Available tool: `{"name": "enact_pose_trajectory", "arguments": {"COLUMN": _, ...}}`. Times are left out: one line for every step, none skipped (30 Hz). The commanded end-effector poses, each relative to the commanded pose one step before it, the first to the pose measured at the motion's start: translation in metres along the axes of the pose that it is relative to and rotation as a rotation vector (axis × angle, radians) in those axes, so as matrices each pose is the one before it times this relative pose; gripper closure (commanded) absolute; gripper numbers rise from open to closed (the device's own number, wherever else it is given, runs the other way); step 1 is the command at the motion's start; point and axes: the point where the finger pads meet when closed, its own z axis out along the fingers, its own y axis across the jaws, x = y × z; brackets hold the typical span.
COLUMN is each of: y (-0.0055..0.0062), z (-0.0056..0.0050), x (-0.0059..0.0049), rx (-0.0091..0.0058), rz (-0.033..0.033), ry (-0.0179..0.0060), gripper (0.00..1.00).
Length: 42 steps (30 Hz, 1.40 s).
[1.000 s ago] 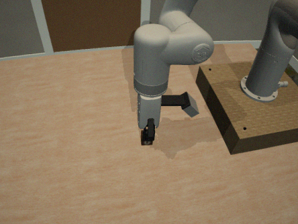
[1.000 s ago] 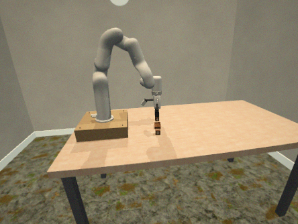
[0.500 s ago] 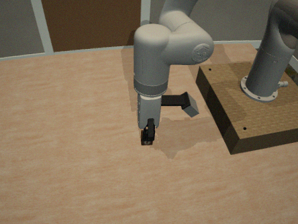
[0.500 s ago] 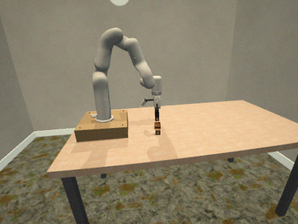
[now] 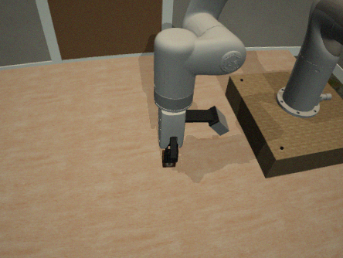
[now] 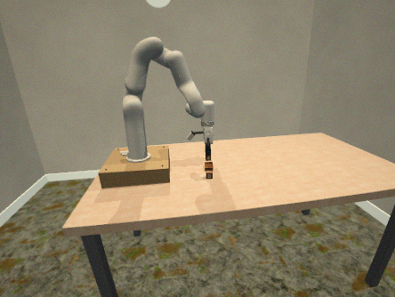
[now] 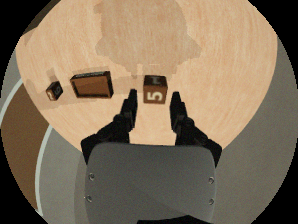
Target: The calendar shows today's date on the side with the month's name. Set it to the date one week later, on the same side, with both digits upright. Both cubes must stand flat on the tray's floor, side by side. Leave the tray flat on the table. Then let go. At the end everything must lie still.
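Note:
In the wrist view a dark cube [image 7: 154, 88] with a white 5 on its top face lies on the table, seen between my fingertips. My gripper [image 7: 154, 98] is half open, holds nothing and hangs straight down just above this cube. The small brown tray [image 7: 92, 84] lies flat to the left of the cube, apart from it, with no cube in it. A second dark cube [image 7: 53, 90] lies farther left, beyond the tray; its digits are too small to read. In the exterior view the gripper [image 6: 207, 156] hangs over the small cluster of objects [image 6: 208, 171]. In the top view the gripper [image 5: 170, 154] hides most of them.
The arm's wooden base block [image 5: 283, 120] stands on the table to the right of the gripper, and it also shows in the exterior view [image 6: 135, 167]. A black wrist camera mount [image 5: 212, 120] sticks out sideways from the arm.

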Motion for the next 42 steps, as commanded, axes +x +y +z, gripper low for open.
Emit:
{"name": "enact_pose_trajectory", "arguments": {"y": 0.0003, "z": 0.00078, "x": -0.00113, "rx": -0.001, "rz": -0.00001, "ry": -0.00278, "gripper": 0.51}}
{"name": "enact_pose_trajectory", "arguments": {"y": -0.00007, "z": 0.00101, "x": 0.0, "rx": 0.0, "rz": 0.0, "ry": 0.0, "gripper": 0.51}}
{"name": "enact_pose_trajectory", "arguments": {"y": -0.00008, "z": 0.00119, "x": 0.0, "rx": 0.0, "rz": 0.0, "ry": 0.0, "gripper": 0.51}}
{"name": "enact_pose_trajectory", "arguments": {"y": -0.00009, "z": 0.00135, "x": 0.00001, "rx": 0.0, "rz": 0.0, "ry": 0.0, "gripper": 0.51}}
{"name": "enact_pose_trajectory", "arguments": {"y": -0.00011, "z": 0.00149, "x": 0.00001, "rx": 0.0, "rz": 0.0, "ry": 0.0, "gripper": 0.51}}
{"name": "enact_pose_trajectory", "arguments": {"y": -0.00011, "z": 0.00161, "x": 0.00002, "rx": 0.00001, "rz": 0.0, "ry": 0.0, "gripper": 0.51}}
{"name": "enact_pose_trajectory", "arguments": {"y": -0.00001, "z": 0.00165, "x": -0.00002, "rx": 0.0, "rz": 0.0, "ry": 0.0, "gripper": 0.51}}
{"name": "enact_pose_trajectory", "arguments": {"y": -0.00002, "z": 0.00171, "x": -0.00001, "rx": 0.0, "rz": 0.0, "ry": 0.0, "gripper": 0.51}}
{"name": "enact_pose_trajectory", "arguments": {"y": -0.00002, "z": 0.00175, "x": 0.0, "rx": 0.0, "rz": 0.0, "ry": 0.0, "gripper": 0.51}}
{"name": "enact_pose_trajectory", "arguments": {"y": -0.00002, "z": 0.00175, "x": 0.00001, "rx": 0.0, "rz": 0.0, "ry": 0.0, "gripper": 0.51}}
{"name": "enact_pose_trajectory", "arguments": {"y": -0.00003, "z": 0.00172, "x": 0.00001, "rx": 0.0, "rz": 0.0, "ry": 0.0, "gripper": 0.51}}
{"name": "enact_pose_trajectory", "arguments": {"y": -0.00002, "z": 0.00165, "x": 0.0, "rx": 0.0, "rz": 0.0, "ry": 0.0, "gripper": 0.51}}
{"name": "enact_pose_trajectory", "arguments": {"y": -0.00001, "z": 0.00154, "x": -0.00002, "rx": 0.0, "rz": 0.0, "ry": 0.0, "gripper": 0.51}}
{"name": "enact_pose_trajectory", "arguments": {"y": -0.00001, "z": 0.00143, "x": -0.00001, "rx": 0.0, "rz": 0.0, "ry": 0.0, "gripper": 0.51}}
{"name": "enact_pose_trajectory", "arguments": {"y": -0.00001, "z": 0.0013, "x": -0.00001, "rx": 0.0, "rz": 0.0, "ry": 0.0, "gripper": 0.51}}
{"name": "enact_pose_trajectory", "arguments": {"y": 0.0, "z": 0.0, "x": 0.0, "rx": 0.0, "rz": 0.0, "ry": 0.0, "gripper": 0.51}}
{"name": "enact_pose_trajectory", "arguments": {"y": 0.0, "z": 0.0, "x": 0.0, "rx": 0.0, "rz": 0.0, "ry": 0.0, "gripper": 0.51}}
{"name": "enact_pose_trajectory", "arguments": {"y": -0.00001, "z": 0.00114, "x": 0.0, "rx": 0.0, "rz": 0.0, "ry": 0.0, "gripper": 0.51}}
{"name": "enact_pose_trajectory", "arguments": {"y": -0.00001, "z": 0.00097, "x": 0.0, "rx": 0.0, "rz": 0.0, "ry": 0.0, "gripper": 0.51}}
{"name": "enact_pose_trajectory", "arguments": {"y": -0.00001, "z": 0.0008, "x": 0.0, "rx": 0.0, "rz": 0.0, "ry": 0.0, "gripper": 0.51}}
{"name": "enact_pose_trajectory", "arguments": {"y": -0.00001, "z": 0.00062, "x": 0.0, "rx": 0.0, "rz": 0.0, "ry": 0.0, "gripper": 0.51}}
{"name": "enact_pose_trajectory", "arguments": {"y": -0.00001, "z": 0.00045, "x": 0.0, "rx": 0.0, "rz": 0.0, "ry": 0.0, "gripper": 0.51}}
{"name": "enact_pose_trajectory", "arguments": {"y": 0.0, "z": 0.0003, "x": 0.0, "rx": 0.0, "rz": 0.0, "ry": 0.0, "gripper": 0.51}}
{"name": "enact_pose_trajectory", "arguments": {"y": 0.0, "z": 0.00016, "x": 0.0, "rx": 0.0, "rz": 0.0, "ry": 0.0, "gripper": 0.51}}
{"name": "enact_pose_trajectory", "arguments": {"y": 0.0, "z": 0.00006, "x": 0.0, "rx": 0.0, "rz": 0.0, "ry": 0.0, "gripper": 0.51}}
{"name": "enact_pose_trajectory", "arguments": {"y": 0.0, "z": 0.00001, "x": 0.0, "rx": 0.0, "rz": 0.0, "ry": 0.0, "gripper": 0.51}}
{"name": "enact_pose_trajectory", "arguments": {"y": 0.0, "z": 0.0, "x": 0.0, "rx": 0.0, "rz": 0.0, "ry": 0.0, "gripper": 0.51}}
{"name": "enact_pose_trajectory", "arguments": {"y": 0.0, "z": 0.0, "x": 0.0, "rx": 0.0, "rz": 0.0, "ry": 0.0, "gripper": 0.51}}
{"name": "enact_pose_trajectory", "arguments": {"y": 0.0, "z": 0.0, "x": 0.0, "rx": 0.0, "rz": 0.0, "ry": 0.0, "gripper": 0.51}}
{"name": "enact_pose_trajectory", "arguments": {"y": 0.0, "z": 0.0, "x": 0.0, "rx": 0.0, "rz": 0.0, "ry": 0.0, "gripper": 0.51}}
{"name": "enact_pose_trajectory", "arguments": {"y": 0.0, "z": 0.0, "x": 0.0, "rx": 0.0, "rz": 0.0, "ry": 0.0, "gripper": 0.51}}
{"name": "enact_pose_trajectory", "arguments": {"y": 0.0, "z": 0.0, "x": 0.0, "rx": 0.0, "rz": 0.0, "ry": 0.0, "gripper": 0.51}}
{"name": "enact_pose_trajectory", "arguments": {"y": 0.0, "z": 0.0, "x": 0.0, "rx": 0.0, "rz": 0.0, "ry": 0.0, "gripper": 0.51}}
{"name": "enact_pose_trajectory", "arguments": {"y": 0.0, "z": 0.0, "x": 0.0, "rx": 0.0, "rz": 0.0, "ry": 0.0, "gripper": 0.51}}
{"name": "enact_pose_trajectory", "arguments": {"y": 0.0, "z": 0.0, "x": 0.0, "rx": 0.0, "rz": 0.0, "ry": 0.0, "gripper": 0.51}}
{"name": "enact_pose_trajectory", "arguments": {"y": 0.0, "z": 0.0, "x": 0.0, "rx": 0.0, "rz": 0.0, "ry": 0.0, "gripper": 0.51}}
{"name": "enact_pose_trajectory", "arguments": {"y": 0.0, "z": 0.0, "x": 0.0, "rx": 0.0, "rz": 0.0, "ry": 0.0, "gripper": 0.51}}
{"name": "enact_pose_trajectory", "arguments": {"y": 0.0, "z": 0.0, "x": 0.0, "rx": 0.0, "rz": 0.0, "ry": 0.0, "gripper": 0.51}}
{"name": "enact_pose_trajectory", "arguments": {"y": 0.0, "z": 0.0, "x": 0.0, "rx": 0.0, "rz": 0.0, "ry": 0.0, "gripper": 0.51}}
{"name": "enact_pose_trajectory", "arguments": {"y": 0.0, "z": 0.0, "x": 0.0, "rx": 0.0, "rz": 0.0, "ry": 0.0, "gripper": 0.51}}
{"name": "enact_pose_trajectory", "arguments": {"y": 0.0, "z": 0.0, "x": 0.0, "rx": 0.0, "rz": 0.0, "ry": 0.0, "gripper": 0.51}}
{"name": "enact_pose_trajectory", "arguments": {"y": 0.0, "z": 0.0, "x": 0.0, "rx": 0.0, "rz": 0.0, "ry": 0.0, "gripper": 0.51}}
